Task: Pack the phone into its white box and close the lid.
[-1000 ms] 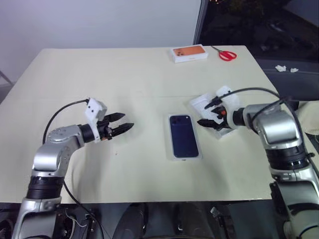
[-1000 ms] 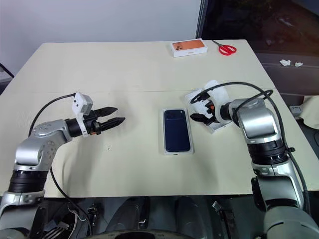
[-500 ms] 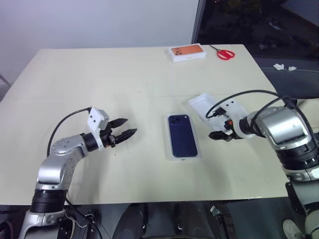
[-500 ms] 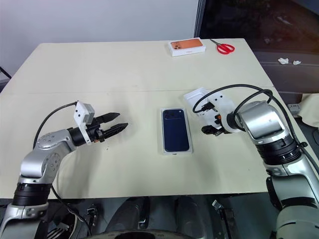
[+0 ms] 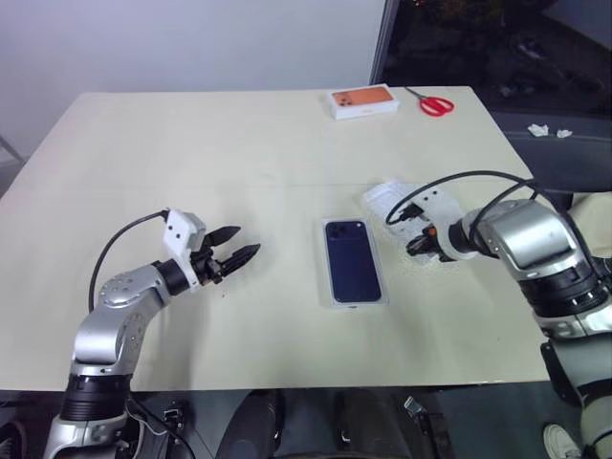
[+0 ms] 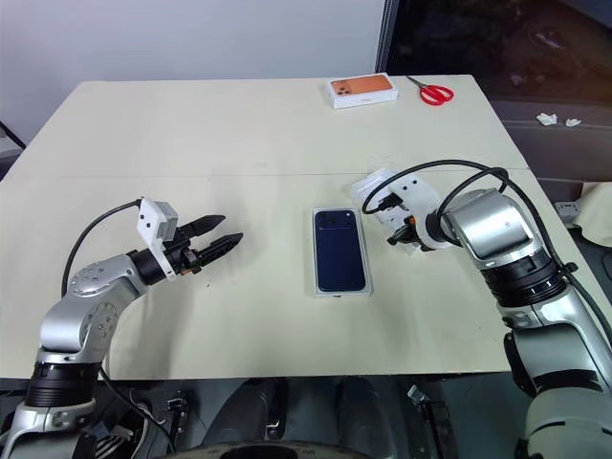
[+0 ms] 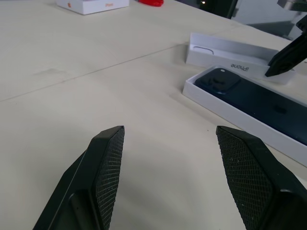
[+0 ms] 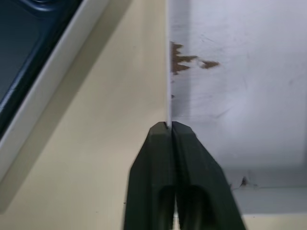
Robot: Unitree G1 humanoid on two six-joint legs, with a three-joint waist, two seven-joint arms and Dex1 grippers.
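The dark blue phone [image 5: 353, 260] lies back up in the white box [image 5: 358, 301] at the table's middle. Just right of it sits the lid [image 5: 390, 198], hollow side up, with a small dark mark inside [image 8: 184, 61]. My right gripper [image 5: 417, 246] points steeply down at the lid's near side. Its jaws are shut on the lid's thin side wall [image 8: 169, 110], seen edge-on in the right wrist view. My left gripper [image 5: 247, 241] hovers open and empty left of the box, pointing toward it. Its two fingers [image 7: 108, 167] frame bare table.
A white box with an orange top [image 5: 363, 101] and red scissors [image 5: 435, 103] lie at the table's far edge. Black cables loop over both wrists. The cream table [image 5: 191, 153] is bare on the left and in front of the box.
My right gripper was open over the lid a second ago. It has tilted further down at the lid's near side and shut on the wall. The left arm has hardly moved.
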